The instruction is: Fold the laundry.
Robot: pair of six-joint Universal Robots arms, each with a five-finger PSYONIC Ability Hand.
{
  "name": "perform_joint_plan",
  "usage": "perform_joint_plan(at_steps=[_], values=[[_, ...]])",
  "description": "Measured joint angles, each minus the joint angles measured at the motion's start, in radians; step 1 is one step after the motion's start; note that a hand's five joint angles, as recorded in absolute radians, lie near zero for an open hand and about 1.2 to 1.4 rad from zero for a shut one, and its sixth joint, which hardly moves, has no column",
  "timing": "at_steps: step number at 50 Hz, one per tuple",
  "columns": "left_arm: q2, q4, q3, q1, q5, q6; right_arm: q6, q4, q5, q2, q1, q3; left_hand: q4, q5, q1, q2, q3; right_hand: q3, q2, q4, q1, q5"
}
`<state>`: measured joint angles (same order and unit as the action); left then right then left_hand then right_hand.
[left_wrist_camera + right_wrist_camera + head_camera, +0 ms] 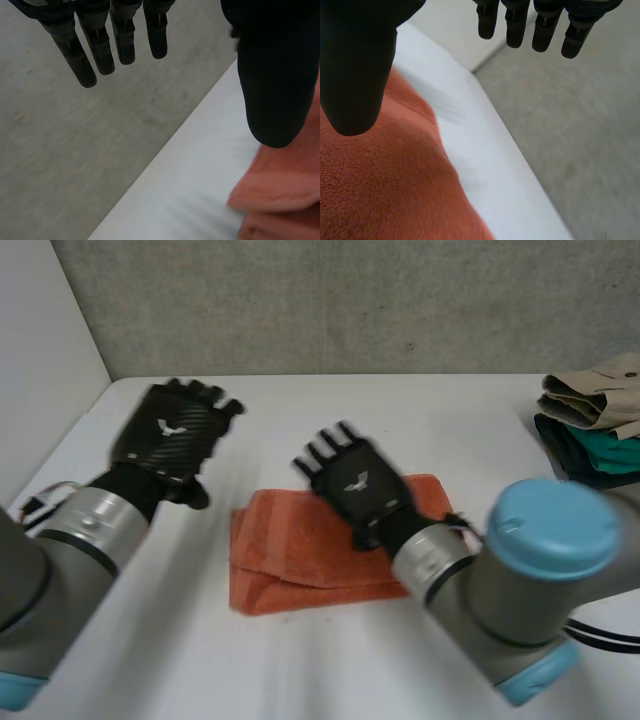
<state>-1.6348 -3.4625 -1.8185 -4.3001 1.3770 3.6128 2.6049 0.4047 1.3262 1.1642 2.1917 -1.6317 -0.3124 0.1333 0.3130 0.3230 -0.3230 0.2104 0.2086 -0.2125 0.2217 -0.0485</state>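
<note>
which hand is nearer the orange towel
Right. The right hand is over the orange towel, at its far edge; the left hand is beside it, over the table.

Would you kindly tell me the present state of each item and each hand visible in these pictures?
Orange terry towel: folded, lying flat on the white table.
Stack of beige and teal garments: folded, piled at the table's right edge.
Left hand: open, fingers straight, beside the towel, holding nothing.
Right hand: open, fingers straight, over the towel, holding nothing.
</note>
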Motion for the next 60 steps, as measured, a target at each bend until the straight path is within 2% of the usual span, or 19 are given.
perform_joint_plan(at_steps=[4,6,9,13,16,17,19,22,25,30,33,41,45,52,55,60], values=[[-0.073,-0.015,0.045,0.104,0.007,-0.001,0.163,-0.082,0.010,0.067,-0.082,-0.042,-0.002,0.002,0.001,0.000,0.000,0.000,0.000,0.000,0.000,0.000],[-0.120,-0.023,0.075,0.156,0.014,-0.002,0.197,-0.137,0.009,0.083,-0.123,-0.057,-0.002,0.004,0.004,0.001,-0.001,0.000,0.000,0.000,0.000,0.000],[-0.201,-0.032,0.127,0.217,0.037,-0.004,0.206,-0.214,0.006,0.091,-0.181,-0.077,-0.007,0.014,0.004,0.003,-0.003,0.000,0.000,0.000,0.000,0.000],[-0.317,-0.035,0.205,0.259,0.105,-0.003,0.178,-0.262,0.002,0.081,-0.230,-0.097,-0.037,0.047,0.036,0.024,-0.025,0.000,0.000,0.000,0.000,0.000],[-0.406,-0.030,0.269,0.269,0.188,0.002,0.142,-0.259,0.003,0.056,-0.255,-0.109,-0.041,0.050,0.039,0.028,-0.029,0.027,0.025,-0.025,0.015,-0.022],[-0.406,-0.030,0.269,0.269,0.188,0.002,0.142,-0.259,0.003,0.056,-0.255,-0.109,-0.041,0.050,0.039,0.028,-0.029,0.027,0.025,-0.025,0.015,-0.022],[-0.471,-0.022,0.313,0.269,0.270,0.005,0.107,-0.238,0.005,0.024,-0.270,-0.117,-0.041,0.050,0.039,0.028,-0.029,0.129,0.132,-0.128,0.112,-0.118],[-0.497,-0.014,0.325,0.267,0.316,0.007,0.086,-0.222,0.007,0.003,-0.277,-0.119,-0.041,0.050,0.039,0.028,-0.029,0.192,0.187,-0.191,0.186,-0.188],[-0.512,0.006,0.313,0.263,0.368,0.007,0.049,-0.191,0.009,-0.036,-0.286,-0.118,-0.047,0.058,0.043,0.036,-0.033,0.361,0.363,-0.360,0.353,-0.345],[-0.481,0.039,0.249,0.262,0.388,-0.004,0.008,-0.145,0.011,-0.076,-0.312,-0.112,-0.145,0.150,0.151,0.132,-0.133,0.765,0.774,-0.764,0.727,-0.740],[-0.441,0.062,0.197,0.264,0.388,-0.009,-0.026,-0.118,0.012,-0.085,-0.337,-0.111,-0.178,0.176,0.172,0.162,-0.162,0.955,0.961,-0.958,0.837,-0.919],[-0.312,0.105,0.084,0.270,0.384,-0.017,-0.177,-0.094,0.023,-0.064,-0.367,-0.098,-0.191,0.196,0.182,0.177,-0.177,0.975,0.968,-0.982,0.858,-0.950],[-0.233,0.113,0.048,0.259,0.383,-0.020,-0.286,-0.091,0.024,-0.032,-0.331,-0.065,-0.200,0.207,0.189,0.182,-0.184,0.976,0.968,-0.983,0.858,-0.953],[-0.083,0.114,0.012,0.191,0.377,-0.025,-0.389,-0.034,0.008,-0.015,-0.106,0.037,-0.200,0.207,0.189,0.182,-0.184,0.978,0.968,-0.985,0.858,-0.960],[-0.019,0.112,0.001,0.147,0.374,-0.030,-0.403,0.015,-0.029,-0.044,0.023,0.070,-0.199,0.206,0.189,0.182,-0.184,0.978,0.968,-0.985,0.858,-0.964],[0.036,0.106,-0.016,0.082,0.371,-0.035,-0.410,0.050,-0.127,-0.131,0.149,0.071,-0.195,0.194,0.185,0.180,-0.182,0.978,0.968,-0.985,0.858,-0.967]])
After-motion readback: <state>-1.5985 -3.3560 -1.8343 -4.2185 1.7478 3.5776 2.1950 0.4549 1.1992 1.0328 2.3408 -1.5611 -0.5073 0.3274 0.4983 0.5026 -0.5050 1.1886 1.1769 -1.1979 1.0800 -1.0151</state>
